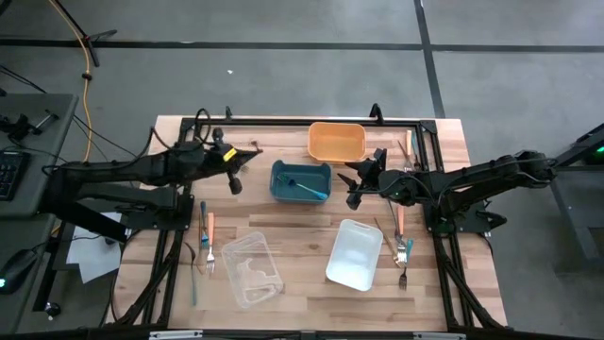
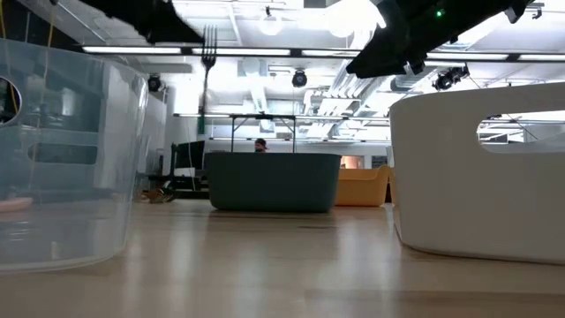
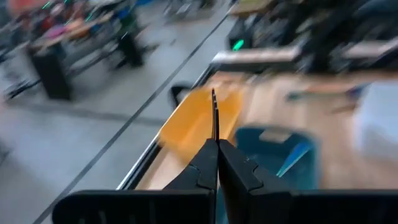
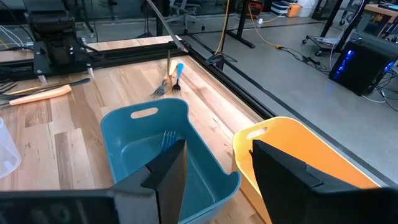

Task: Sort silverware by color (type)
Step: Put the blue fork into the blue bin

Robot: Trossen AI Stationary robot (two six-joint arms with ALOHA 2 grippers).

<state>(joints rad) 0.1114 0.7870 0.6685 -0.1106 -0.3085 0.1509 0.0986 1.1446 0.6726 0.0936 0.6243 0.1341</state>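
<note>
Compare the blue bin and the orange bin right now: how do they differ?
The blue bin holds a blue-handled fork; the orange bin looks empty. The blue bin sits nearer the table's middle, the orange bin by the far edge. Both are rectangular, open-topped, upright.

- High view looks straight down on the whole table.
- Low view sits at tabletop height, close behind the clear bin and white bin.
- Wrist views look forward past their own fingers (both share the blue bin).

Wood table; seemingly plastic bins
</note>
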